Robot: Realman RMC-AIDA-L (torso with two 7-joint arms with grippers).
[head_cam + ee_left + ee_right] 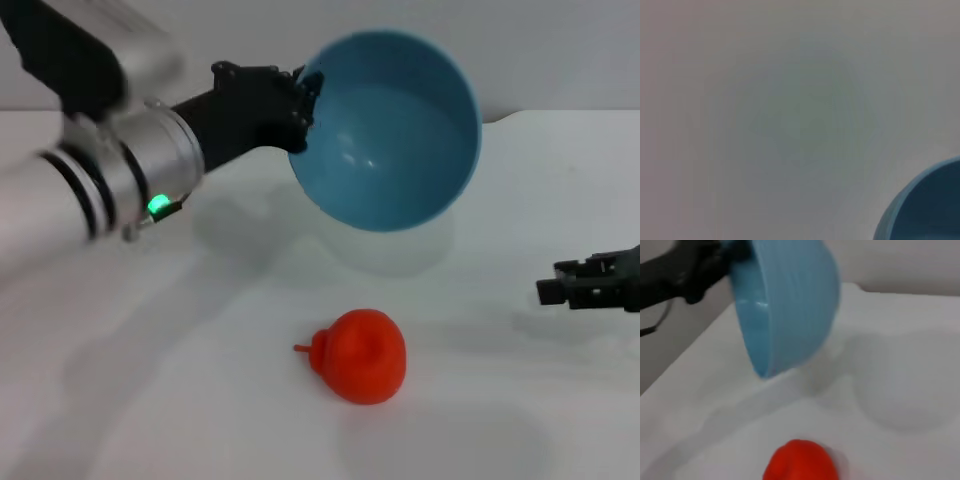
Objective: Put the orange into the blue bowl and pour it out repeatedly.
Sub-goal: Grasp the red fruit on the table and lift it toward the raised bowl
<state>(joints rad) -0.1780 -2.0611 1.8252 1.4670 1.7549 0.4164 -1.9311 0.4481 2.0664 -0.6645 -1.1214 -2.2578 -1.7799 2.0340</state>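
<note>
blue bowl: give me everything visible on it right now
The blue bowl is round, deep, plain light blue and glossy, likely plastic or glazed. It is empty, lifted off the white table and tipped steeply, its mouth facing the head camera. The left gripper clamps its rim on the robot's left. The orange lies on the table below, apart from it.

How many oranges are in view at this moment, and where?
1. The orange lies on the white table, in front of and below the tilted, empty blue bowl that the left gripper holds off the table by its rim. None looks hidden.
</note>
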